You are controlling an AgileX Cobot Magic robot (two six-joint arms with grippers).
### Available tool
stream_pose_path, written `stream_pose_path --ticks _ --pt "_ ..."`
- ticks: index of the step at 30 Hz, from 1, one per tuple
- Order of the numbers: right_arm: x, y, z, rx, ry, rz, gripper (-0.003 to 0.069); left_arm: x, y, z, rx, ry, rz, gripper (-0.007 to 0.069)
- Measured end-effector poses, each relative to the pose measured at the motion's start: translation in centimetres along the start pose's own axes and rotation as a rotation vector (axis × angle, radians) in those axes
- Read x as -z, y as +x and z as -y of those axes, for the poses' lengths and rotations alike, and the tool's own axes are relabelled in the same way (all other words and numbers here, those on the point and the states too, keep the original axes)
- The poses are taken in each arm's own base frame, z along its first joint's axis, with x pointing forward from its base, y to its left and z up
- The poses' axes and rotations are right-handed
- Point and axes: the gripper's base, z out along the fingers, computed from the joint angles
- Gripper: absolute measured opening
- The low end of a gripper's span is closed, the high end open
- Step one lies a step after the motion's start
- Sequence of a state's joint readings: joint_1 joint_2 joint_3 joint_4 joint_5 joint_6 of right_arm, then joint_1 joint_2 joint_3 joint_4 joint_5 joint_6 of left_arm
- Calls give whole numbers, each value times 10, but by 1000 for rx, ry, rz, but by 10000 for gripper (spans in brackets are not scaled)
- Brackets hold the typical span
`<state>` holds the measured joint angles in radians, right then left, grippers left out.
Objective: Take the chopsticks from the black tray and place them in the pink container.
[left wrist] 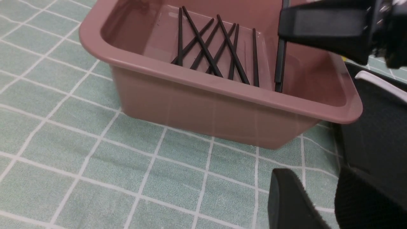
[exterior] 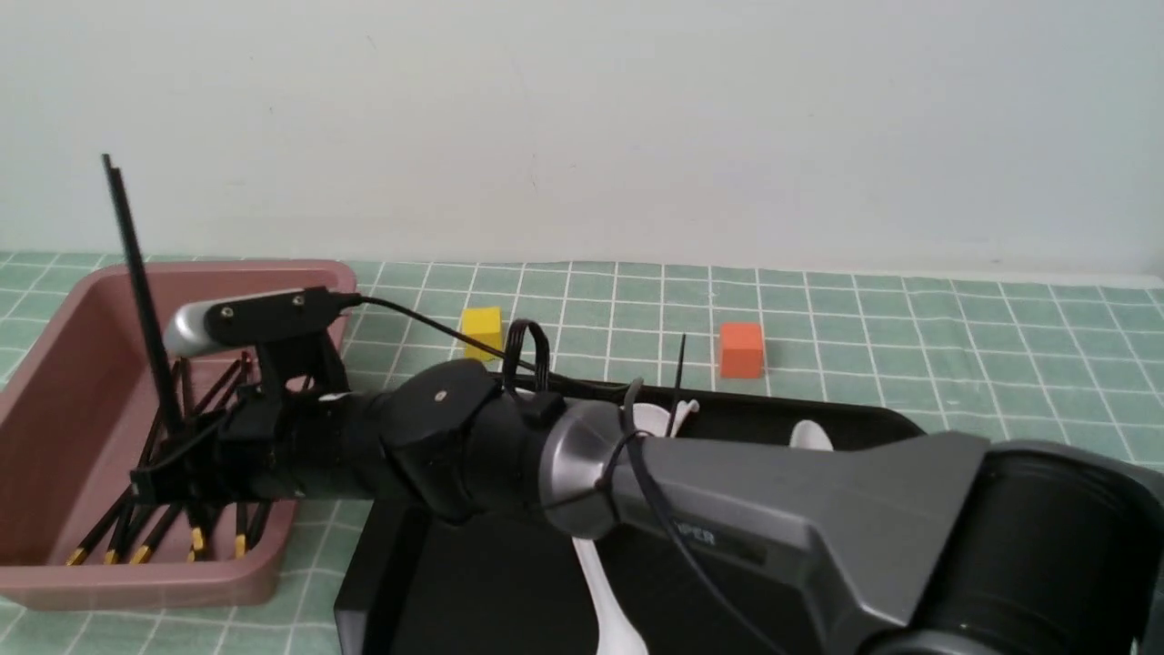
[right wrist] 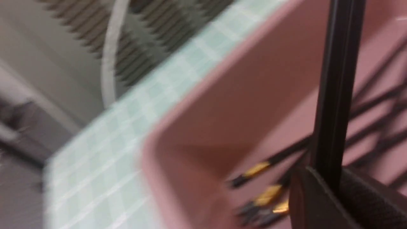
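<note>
The right claw (exterior: 173, 455) has its tips around two upright chopsticks (exterior: 141, 282), which run lengthwise above and below it, inside the pink container (exterior: 214, 575); whether it clamps them, I cannot tell.

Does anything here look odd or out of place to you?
Only the two chopsticks in the right hand: they stand nearly upright, while the others lie crisscrossed in the pink bin. Nothing looks spilled or broken.

By the green gridded cloth (exterior: 582, 309), the pink container (exterior: 145, 587) is being borne beneath the right gripper (exterior: 177, 455); rightward, the black tray (exterior: 491, 582), yellow cube (exterior: 481, 333) and orange cube (exterior: 741, 350) (both small).
</note>
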<state>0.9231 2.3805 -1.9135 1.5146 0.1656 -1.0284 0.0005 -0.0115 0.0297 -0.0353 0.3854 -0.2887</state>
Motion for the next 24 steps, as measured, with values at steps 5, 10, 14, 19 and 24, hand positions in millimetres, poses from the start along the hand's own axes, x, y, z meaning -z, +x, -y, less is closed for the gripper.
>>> stream_pose_path --ticks 5,10,14,19,24 --pt "-1 0 4 13 18 8 236 0 0 0 0 0 0 239" --pt "-1 1 0 33 -26 -17 288 0 0 0 0 0 0 239" --pt "5 -3 -11 71 -95 -48 265 0 0 0 0 0 0 239" --pt "50 -41 -41 101 -231 -137 136 0 0 0 0 0 0 239" --pt "124 -81 -49 129 -170 -361 -8 0 0 0 0 0 0 239"
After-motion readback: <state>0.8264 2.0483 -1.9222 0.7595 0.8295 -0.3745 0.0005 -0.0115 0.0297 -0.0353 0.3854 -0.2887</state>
